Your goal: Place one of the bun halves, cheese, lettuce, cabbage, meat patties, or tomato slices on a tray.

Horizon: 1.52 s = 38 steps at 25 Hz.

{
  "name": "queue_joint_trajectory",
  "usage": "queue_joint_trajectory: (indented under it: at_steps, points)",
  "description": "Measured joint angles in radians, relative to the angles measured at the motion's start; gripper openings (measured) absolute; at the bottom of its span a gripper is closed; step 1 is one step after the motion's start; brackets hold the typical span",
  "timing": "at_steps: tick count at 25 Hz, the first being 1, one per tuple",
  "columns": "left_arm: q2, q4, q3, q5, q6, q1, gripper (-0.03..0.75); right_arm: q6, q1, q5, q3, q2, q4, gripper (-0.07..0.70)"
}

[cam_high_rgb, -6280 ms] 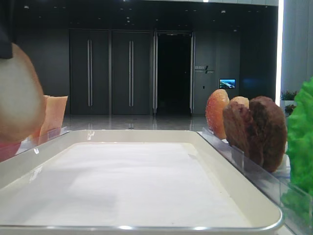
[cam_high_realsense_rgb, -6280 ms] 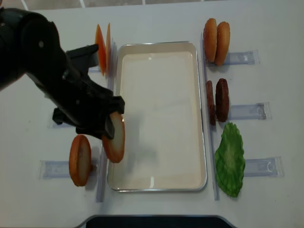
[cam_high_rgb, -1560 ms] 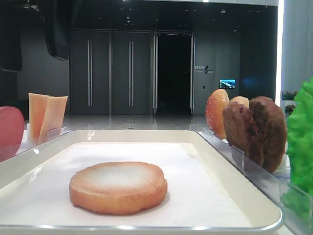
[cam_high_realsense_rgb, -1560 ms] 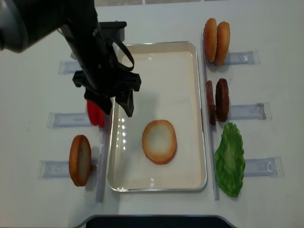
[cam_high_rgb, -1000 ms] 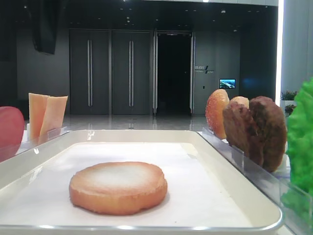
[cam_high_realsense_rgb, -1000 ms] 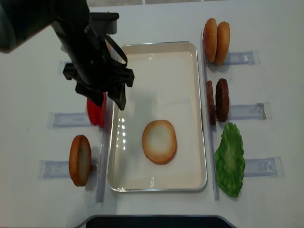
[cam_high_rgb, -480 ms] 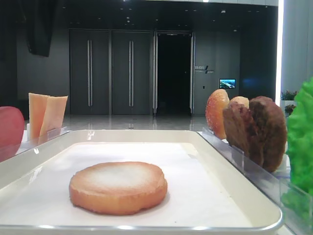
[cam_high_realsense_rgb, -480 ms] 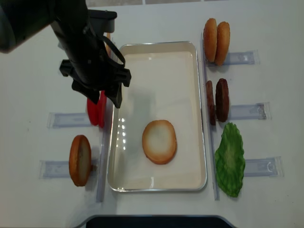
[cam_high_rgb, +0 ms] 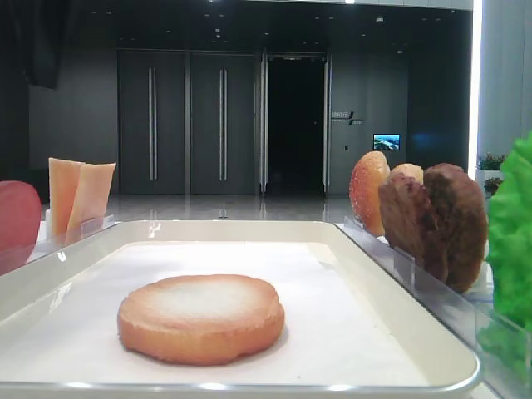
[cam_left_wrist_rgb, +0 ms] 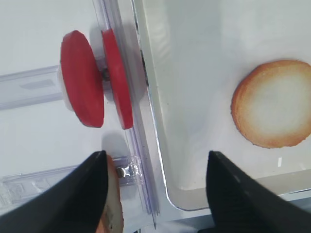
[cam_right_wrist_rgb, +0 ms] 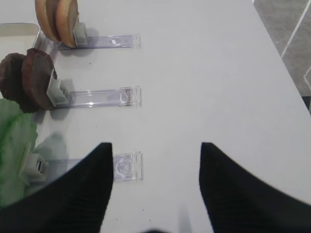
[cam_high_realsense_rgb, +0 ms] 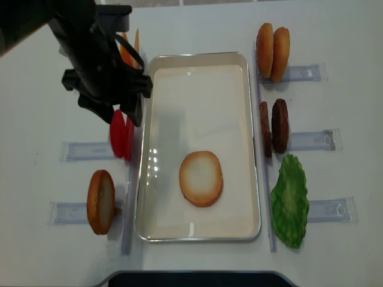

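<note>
Bun half [cam_high_realsense_rgb: 201, 178] lies flat on the tray [cam_high_realsense_rgb: 200, 58], pale side up, a bit toward the 6 o'clock end in the top view. So one piece of food is on the tray, and the job looks done, or nearly done.

Left tool [cam_high_realsense_rgb: 122, 110] is partly open and holds nothing. It hangs over the 9 o'clock edge of the tray, just above the tomato slices [cam_high_realsense_rgb: 121, 134]. In its own camera the two dark fingers [cam_left_wrist_rgb: 92, 194] stand far apart, with the red slices and the tray rim between and above them. Right tool [cam_right_wrist_rgb: 153, 194] is partly open too and holds nothing. It waits over the bare table [cam_right_wrist_rgb: 209, 73], near the meat patties [cam_right_wrist_rgb: 29, 80] and the lettuce [cam_right_wrist_rgb: 14, 155].

To do this step well, I think the left tool should lift straight up and go away toward 9 o'clock. It should stay high so it does not bump the tomato slices or the cheese [cam_high_realsense_rgb: 128, 51], which stand on their edges in thin clear holders and could tip over. It should not touch the tray rim, because a knock could slide the bun. The other bun halves [cam_high_realsense_rgb: 272, 52] at 1 o'clock can stay where they are.
</note>
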Motion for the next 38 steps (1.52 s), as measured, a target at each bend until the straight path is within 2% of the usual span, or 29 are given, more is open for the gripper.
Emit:
queue_joint_trajectory:
  at_steps: [14, 23, 27, 34, 38]
  points:
    - [-0.066, 0.058, 0.000, 0.004, 0.074, 0.213, 0.481, 0.000, 0.000, 0.000, 0.000, 0.000, 0.000, 0.408]
    - [-0.067, 0.062, 0.000, 0.004, 0.130, 0.344, 0.444, 0.000, 0.000, 0.000, 0.000, 0.000, 0.000, 0.408]
    - [-0.075, 0.094, 0.000, 0.004, 0.151, 0.378, 0.444, 0.000, 0.000, 0.000, 0.000, 0.000, 0.000, 0.408]
    - [-0.155, 0.139, 0.003, 0.006, 0.168, 0.386, 0.417, 0.000, 0.000, 0.000, 0.000, 0.000, 0.000, 0.408]
    - [-0.251, 0.146, 0.066, 0.007, 0.168, 0.386, 0.403, 0.000, 0.000, 0.000, 0.000, 0.000, 0.000, 0.408]
